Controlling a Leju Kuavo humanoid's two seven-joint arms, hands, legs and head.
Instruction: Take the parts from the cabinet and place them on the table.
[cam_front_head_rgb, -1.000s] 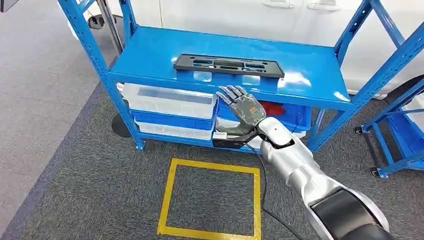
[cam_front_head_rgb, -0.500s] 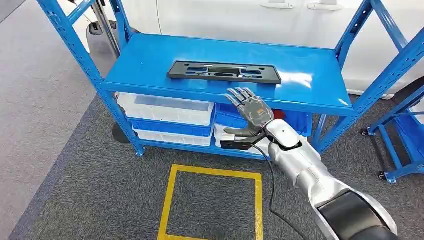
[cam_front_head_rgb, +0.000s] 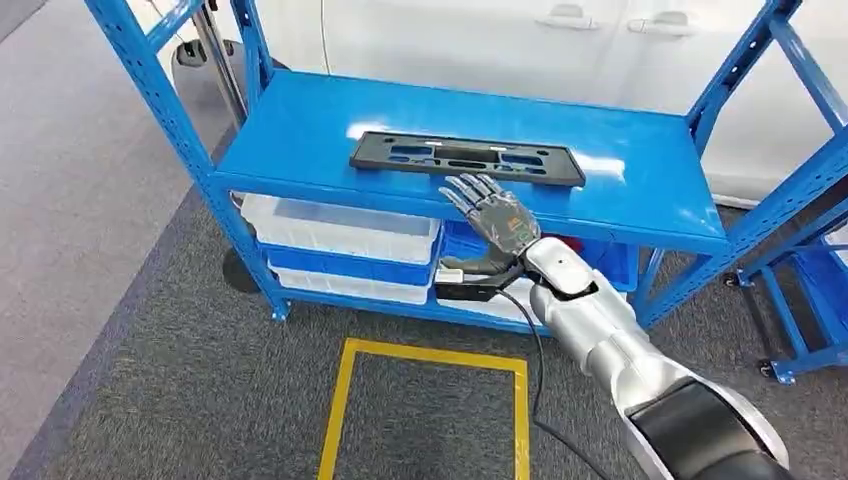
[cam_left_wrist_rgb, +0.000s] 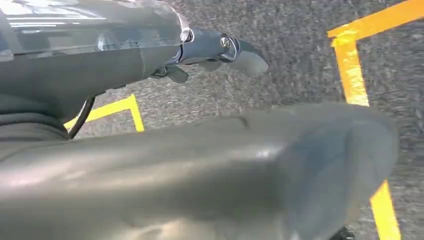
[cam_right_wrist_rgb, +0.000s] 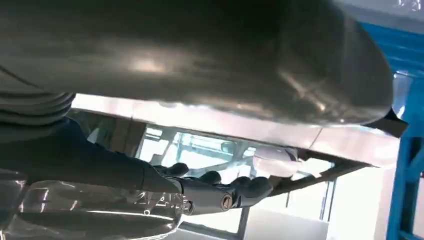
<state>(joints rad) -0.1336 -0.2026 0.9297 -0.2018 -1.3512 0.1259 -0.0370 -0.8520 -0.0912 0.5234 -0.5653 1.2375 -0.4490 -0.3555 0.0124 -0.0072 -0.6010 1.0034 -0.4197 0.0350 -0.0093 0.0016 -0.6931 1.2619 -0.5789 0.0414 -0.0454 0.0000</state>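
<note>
Head view shows the right hand up in front of the blue shelf. Its fingers are spread apart and hold nothing. They point up and away, toward the shelf top.

Just past the fingertips lies the black part. It is long, thin and flat, with long holes cut through it. It rests flat on the shelf top, close to the front edge. The fingertips are very near its front side, but I cannot tell if they touch it.

Below the fingers, under the shelf top, sit white and blue bins. Down on the gray floor, close to the robot, is a yellow square of tape.

The part looks like hard plastic. I think it is light and stiff, so it should not droop much when lifted. It looks smooth, so it could slip. Because it lies flat, fingers cannot get under it easily. A good plan may be to pull it toward the front edge so it sticks out, then pinch it from above and below. Holding it near the middle would stop it from tipping. The long holes might also give the fingers something to hook.

The left wrist view shows the left hand over the floor, fingers open, holding nothing.
</note>
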